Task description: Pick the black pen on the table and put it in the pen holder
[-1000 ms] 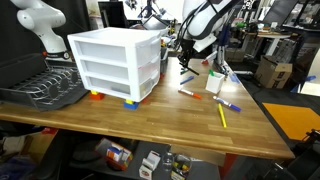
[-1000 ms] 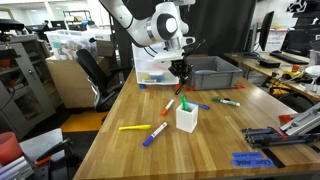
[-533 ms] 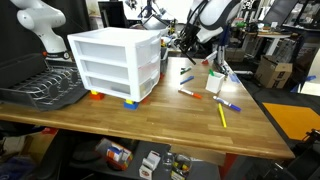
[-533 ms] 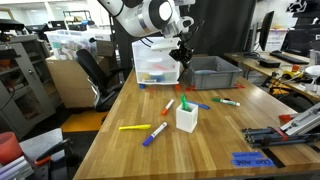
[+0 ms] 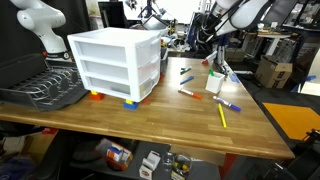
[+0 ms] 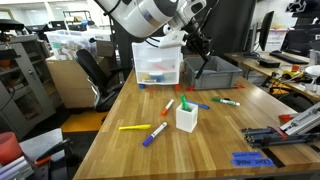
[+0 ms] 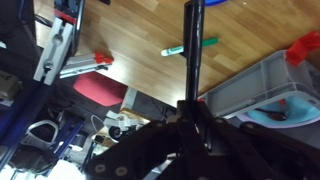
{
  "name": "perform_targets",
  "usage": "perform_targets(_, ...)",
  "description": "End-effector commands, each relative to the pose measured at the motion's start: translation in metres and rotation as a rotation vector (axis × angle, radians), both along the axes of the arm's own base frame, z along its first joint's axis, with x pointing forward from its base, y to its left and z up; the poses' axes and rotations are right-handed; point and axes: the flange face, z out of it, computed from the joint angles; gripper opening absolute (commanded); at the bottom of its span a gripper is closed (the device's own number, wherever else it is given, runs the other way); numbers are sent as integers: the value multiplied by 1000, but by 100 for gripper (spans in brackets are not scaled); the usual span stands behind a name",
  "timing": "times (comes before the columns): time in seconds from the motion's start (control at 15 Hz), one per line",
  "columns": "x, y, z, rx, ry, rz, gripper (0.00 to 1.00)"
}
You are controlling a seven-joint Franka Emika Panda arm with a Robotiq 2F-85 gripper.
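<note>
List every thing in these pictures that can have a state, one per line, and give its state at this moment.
hand: shut on the black pen, high above the table
black pen: held in the hand, clear of the table
pen holder: upright on the table, black pen not yet in it
drawer unit: all three drawers shut
green marker: lying flat on the table
</note>
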Motion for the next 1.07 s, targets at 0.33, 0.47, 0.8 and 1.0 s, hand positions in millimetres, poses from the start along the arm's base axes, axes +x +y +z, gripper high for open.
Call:
perform_targets(0.33, -54, 14, -34, 3, -26, -234, 3)
perform_targets(0.47, -65, 28, -52, -2, -12, -262, 3)
perform_targets(0.8, -83, 29, -89, -37, 5, -363, 3)
perform_targets(1.0, -84, 21, -102, -65, 11, -388, 3)
